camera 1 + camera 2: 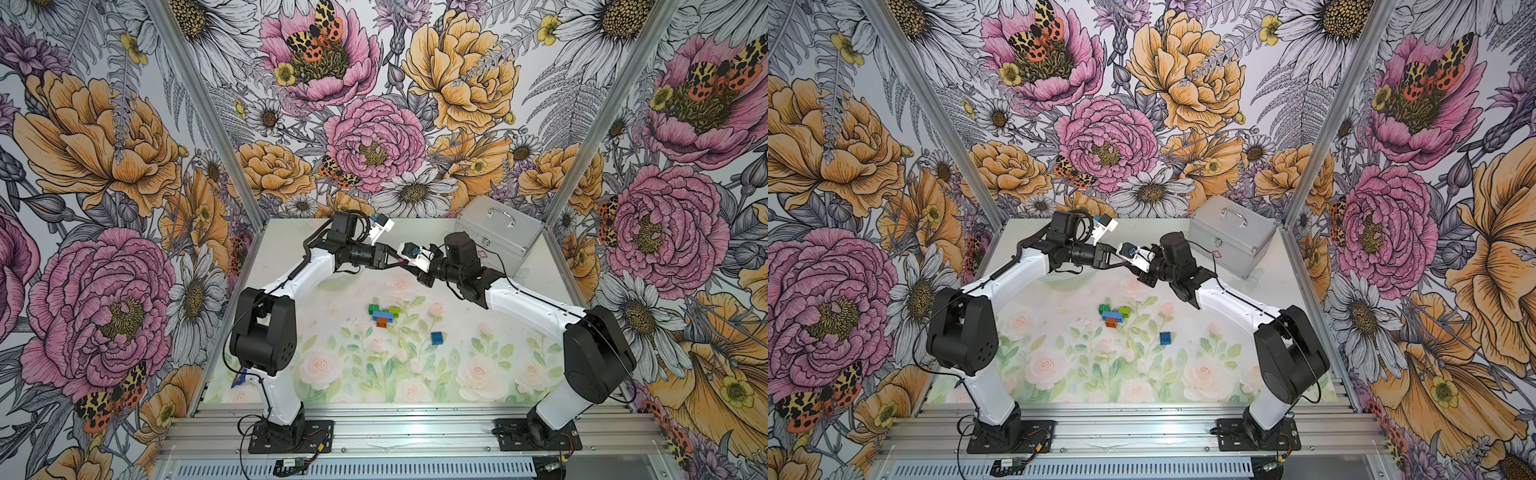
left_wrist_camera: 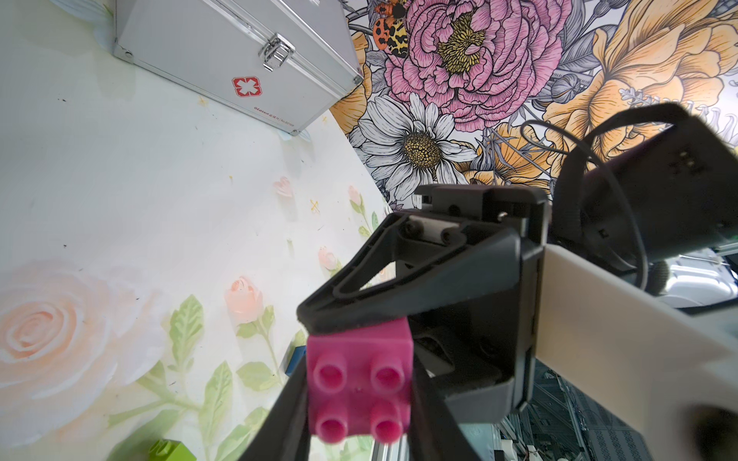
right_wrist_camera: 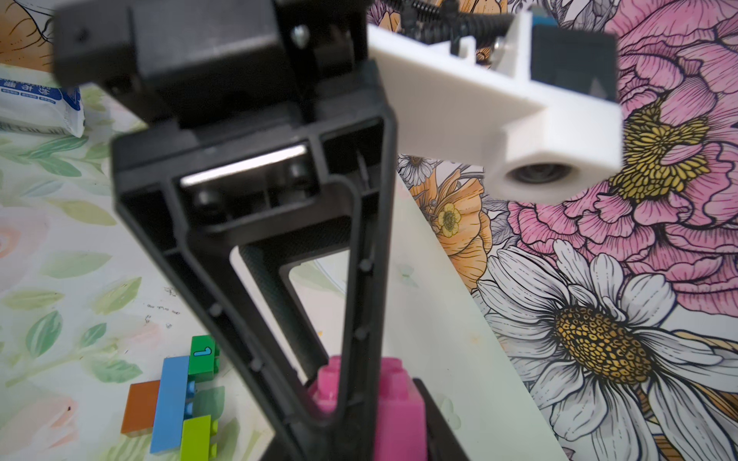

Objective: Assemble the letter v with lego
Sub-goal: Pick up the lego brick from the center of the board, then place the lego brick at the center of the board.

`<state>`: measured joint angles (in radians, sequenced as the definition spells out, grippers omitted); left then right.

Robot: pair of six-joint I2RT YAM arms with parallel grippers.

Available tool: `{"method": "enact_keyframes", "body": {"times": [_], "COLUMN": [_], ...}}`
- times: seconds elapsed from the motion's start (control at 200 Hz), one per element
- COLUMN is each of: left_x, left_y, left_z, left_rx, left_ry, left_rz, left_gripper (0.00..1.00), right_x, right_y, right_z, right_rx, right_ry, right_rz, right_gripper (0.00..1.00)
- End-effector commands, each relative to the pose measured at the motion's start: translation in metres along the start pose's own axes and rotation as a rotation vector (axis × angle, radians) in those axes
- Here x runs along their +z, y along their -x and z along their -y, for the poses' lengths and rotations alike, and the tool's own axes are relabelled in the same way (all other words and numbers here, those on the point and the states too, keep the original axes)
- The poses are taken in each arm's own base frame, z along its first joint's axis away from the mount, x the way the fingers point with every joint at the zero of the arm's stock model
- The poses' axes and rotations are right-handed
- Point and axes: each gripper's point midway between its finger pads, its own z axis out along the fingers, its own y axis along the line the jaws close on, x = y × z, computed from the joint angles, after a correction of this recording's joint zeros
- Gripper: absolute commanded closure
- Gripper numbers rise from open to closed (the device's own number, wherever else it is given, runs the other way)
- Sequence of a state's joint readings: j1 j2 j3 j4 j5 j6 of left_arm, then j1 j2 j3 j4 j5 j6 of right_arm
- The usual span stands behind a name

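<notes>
Lego brick (image 2: 359,383), the pink one, up in the air over the far part of the desk (image 1: 316,299), not yet on the letter v (image 1: 382,314). Pinched tight by the left gripper (image 1: 395,260), closed on two of its sides. Right gripper (image 2: 355,335) right there too, tip to tip with the left, one finger (image 2: 327,319) lying on the brick, other finger hidden, so cannot tell if shut tight on it or only touching.

Down on the desk, only part of the letter v: orange brick (image 1: 380,323) at the point, light blue bar (image 1: 385,318) along it, dark green brick (image 1: 372,308) and lime brick (image 1: 395,311) next. Dark blue brick (image 1: 436,338) lying apart, off to the right side.

Looks like a swap from one gripper to the other. Can go wrong in a few ways. Letting go with the left too soon, with the right not holding well: falls, bounces, maybe hits the v and knocks it apart. Pulling away with both holding: twists the brick crooked, and then hard to press on straight. Coming too close: bumps finger on finger and pops the small brick out
</notes>
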<state>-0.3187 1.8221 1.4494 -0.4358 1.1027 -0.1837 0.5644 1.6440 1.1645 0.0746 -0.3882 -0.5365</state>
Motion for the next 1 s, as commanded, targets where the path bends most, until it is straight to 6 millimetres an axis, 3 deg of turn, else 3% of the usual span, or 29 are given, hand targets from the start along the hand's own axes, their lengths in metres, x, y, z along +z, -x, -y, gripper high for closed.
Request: {"method": "enact_keyframes", "body": {"times": [0.0, 0.24, 0.255, 0.27, 0.425, 0.56, 0.645, 0.821, 0.996], "left_x": [0.005, -0.015, -0.016, -0.024, -0.056, -0.097, -0.128, -0.165, -0.174], "left_y": [-0.001, 0.015, 0.016, 0.021, 0.031, 0.033, 0.03, -0.008, -0.06], "left_z": [-0.01, -0.024, -0.026, -0.015, -0.018, -0.046, -0.061, -0.09, -0.112], "left_rx": [-0.023, -0.044, -0.048, -0.02, -0.028, -0.155, -0.232, -0.371, -0.462], "left_ry": [0.002, 0.098, 0.107, 0.112, 0.189, 0.35, 0.514, 0.743, 0.852], "left_rz": [-0.01, 0.061, 0.066, 0.088, 0.19, 0.327, 0.447, 0.573, 0.578], "left_gripper": [0.65, 0.13, 0.04, 0.02, 0.01, 0.01, 0.01, 0.01, 0.01], "right_x": [0.001, 0.004, 0.004, 0.004, -0.003, -0.016, -0.023, -0.003, 0.013], "right_y": [0.015, 0.002, 0.0, -0.001, -0.032, -0.071, -0.1, -0.13, -0.144], "right_z": [0.005, 0.0, -0.001, -0.001, -0.005, 0.005, -0.004, -0.052, -0.064], "right_rx": [0.005, 0.206, 0.232, 0.255, 0.501, 0.796, 0.969, 1.217, 1.244], "right_ry": [-0.021, -0.041, -0.043, -0.047, -0.13, -0.348, -0.506, -0.586, -0.645], "right_rz": [0.036, -0.02, -0.03, -0.037, -0.151, -0.294, -0.44, -0.587, -0.641], "right_gripper": [0.73, 0.8, 0.8, 0.8, 0.83, 0.82, 0.84, 0.84, 0.84]}}
